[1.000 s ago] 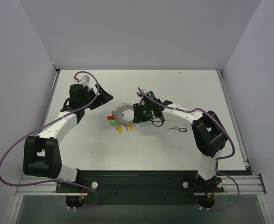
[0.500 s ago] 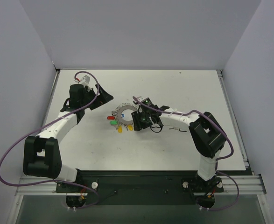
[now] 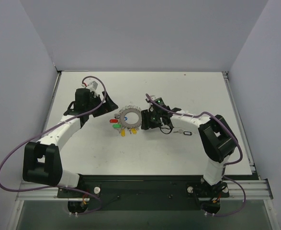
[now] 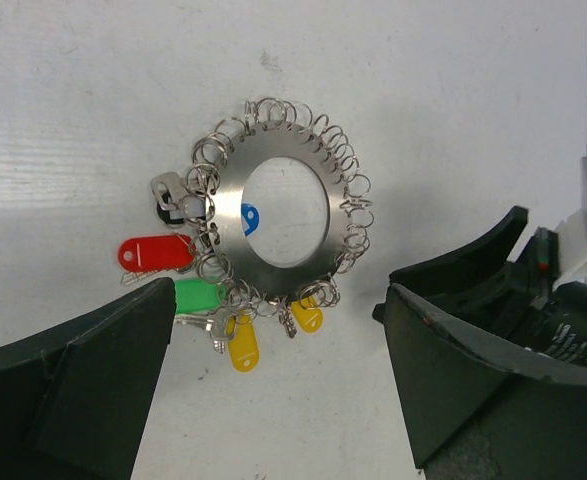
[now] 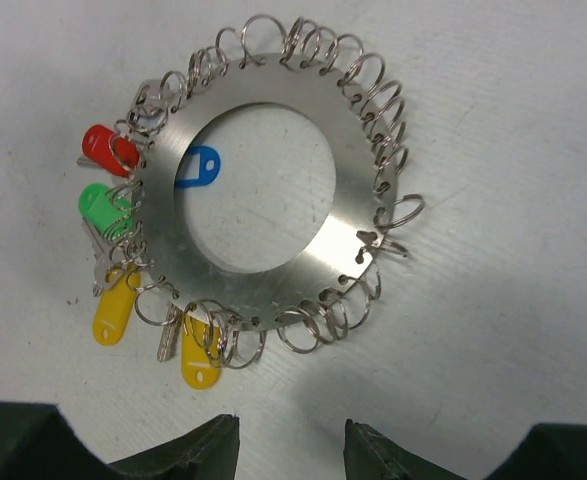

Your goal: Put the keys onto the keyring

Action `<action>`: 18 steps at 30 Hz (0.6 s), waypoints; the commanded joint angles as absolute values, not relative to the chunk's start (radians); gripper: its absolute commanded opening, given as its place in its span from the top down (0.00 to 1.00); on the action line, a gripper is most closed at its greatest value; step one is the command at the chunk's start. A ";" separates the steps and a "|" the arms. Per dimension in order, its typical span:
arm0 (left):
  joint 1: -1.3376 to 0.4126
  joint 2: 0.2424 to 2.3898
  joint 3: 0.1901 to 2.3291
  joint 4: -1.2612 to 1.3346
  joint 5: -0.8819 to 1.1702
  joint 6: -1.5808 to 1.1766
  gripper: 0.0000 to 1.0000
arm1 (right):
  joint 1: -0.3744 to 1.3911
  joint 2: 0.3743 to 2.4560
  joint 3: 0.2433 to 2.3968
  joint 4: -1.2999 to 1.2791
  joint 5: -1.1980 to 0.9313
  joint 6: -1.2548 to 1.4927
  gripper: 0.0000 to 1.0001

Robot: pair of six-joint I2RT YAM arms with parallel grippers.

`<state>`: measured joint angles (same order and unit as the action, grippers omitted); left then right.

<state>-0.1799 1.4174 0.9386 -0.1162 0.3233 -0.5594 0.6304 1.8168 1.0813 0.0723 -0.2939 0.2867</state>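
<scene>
The right gripper [image 5: 291,455] has backed off the rim it overlapped a second ago, and its jaws have widened. The left gripper [image 3: 108,103] has edged a little nearer from the opposite side. The right jaws now stand partly apart with nothing between them, the fingertips [image 5: 198,450] clear of any metal. Just ahead of them the keyring [image 5: 273,298] lies flat, where it lay before. The keys [image 5: 113,315] cluster at the wire loops on the rim, ahead and to the left of those tips. They show red, green and two yellow heads, and a blue tag shows in the ring's hole. The left jaws are spread wide and hold nothing. The ring sits ahead of them, in line with the gap, touching neither finger [image 4: 93,380]. Under both grippers is a white table [image 3: 178,158], scuffed in places. Beyond it plain pale walls [image 3: 140,33] close off the far and side edges.
</scene>
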 commanded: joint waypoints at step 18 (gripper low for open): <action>-0.379 1.554 1.075 -0.212 0.097 -0.503 0.06 | 0.503 1.822 1.225 0.129 -0.368 0.373 0.49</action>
<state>-0.3614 1.5429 1.0077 -0.2035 0.1547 -0.5274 0.5140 1.7859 1.1225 0.1398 -0.3397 0.3618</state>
